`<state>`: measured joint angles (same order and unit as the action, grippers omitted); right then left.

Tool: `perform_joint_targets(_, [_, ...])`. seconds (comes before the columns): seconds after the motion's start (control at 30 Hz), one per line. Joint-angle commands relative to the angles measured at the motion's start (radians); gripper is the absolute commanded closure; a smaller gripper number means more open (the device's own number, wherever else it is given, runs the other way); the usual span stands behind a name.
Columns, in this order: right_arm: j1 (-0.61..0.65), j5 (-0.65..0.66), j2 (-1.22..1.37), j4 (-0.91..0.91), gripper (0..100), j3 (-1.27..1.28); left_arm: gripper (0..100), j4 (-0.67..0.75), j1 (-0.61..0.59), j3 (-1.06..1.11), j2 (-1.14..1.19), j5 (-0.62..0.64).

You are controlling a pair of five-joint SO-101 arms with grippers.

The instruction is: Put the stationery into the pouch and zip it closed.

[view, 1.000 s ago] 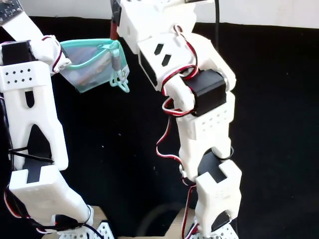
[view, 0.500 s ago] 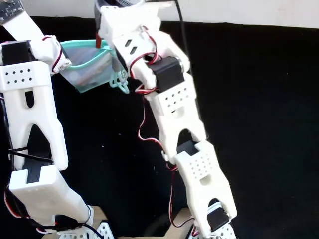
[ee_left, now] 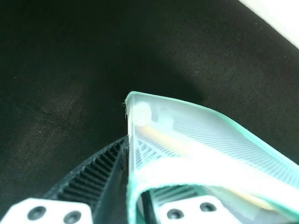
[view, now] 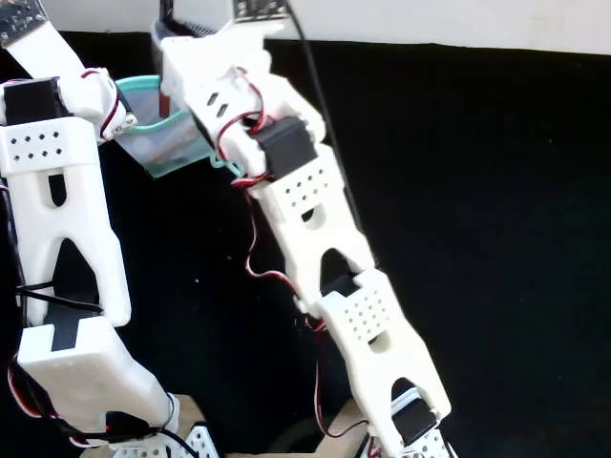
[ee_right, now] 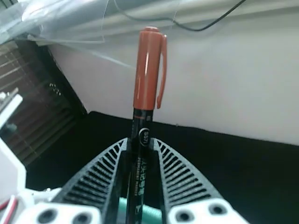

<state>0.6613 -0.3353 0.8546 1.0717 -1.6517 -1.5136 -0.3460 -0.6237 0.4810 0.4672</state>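
A translucent teal pouch (view: 160, 145) hangs above the black table at the far left, with pale stationery shapes showing inside it. My left gripper (ee_left: 133, 198) is shut on the pouch (ee_left: 196, 144) at its rim. In my right gripper (ee_right: 140, 156), shut on it, a pen (ee_right: 148, 79) with a black barrel and a red-brown cap stands upright between the ribbed fingers (ee_right: 100, 170). The right arm (view: 286, 181) leans across the pouch's right end and hides it. A strip of teal (ee_right: 147, 215) lies just below the pen in the right wrist view.
The black table cloth (view: 496, 210) spreads to the right of both arms. A white wall (ee_right: 233, 79) with a cable along it runs behind the table's far edge. Both arm bases (view: 191, 434) stand at the near edge.
The right arm has swung left with the pen and now covers the pouch's right end and zip pull. The left arm and the pouch have kept still.
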Motion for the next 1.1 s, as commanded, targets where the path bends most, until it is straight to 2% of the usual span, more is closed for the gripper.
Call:
perform_joint_targets(0.0, [0.007, -0.003, -0.001, -0.018, 99.1, -0.122, 99, 0.029, -0.012, 0.012, 0.094, -0.018])
perform_joint_targets(0.1, [0.019, 0.009, -0.004, 0.033, 99.1, -0.122, 99, 0.029, -0.012, 0.012, 0.094, -0.018])
perform_joint_targets(0.27, [0.070, 0.109, -0.002, 0.117, 99.1, -0.122, 99, 0.029, -0.013, 0.012, 0.094, -0.018])
perform_joint_targets(0.43, [0.088, 0.112, -0.005, 0.136, 99.1, -0.124, 99, 0.031, -0.013, 0.012, 0.094, -0.018])
perform_joint_targets(0.73, [0.088, 0.216, 0.005, 0.015, 99.1, -0.122, 99, 0.031, -0.013, 0.012, 0.094, -0.018])
perform_joint_targets(0.9, [0.081, 0.219, 0.025, 0.007, 99.1, -0.122, 99, 0.031, -0.013, 0.012, 0.094, -0.018])
perform_joint_targets(1.07, [0.074, 0.302, 0.096, -0.021, 99.1, -0.124, 99, 0.031, -0.013, 0.013, 0.096, -0.018])
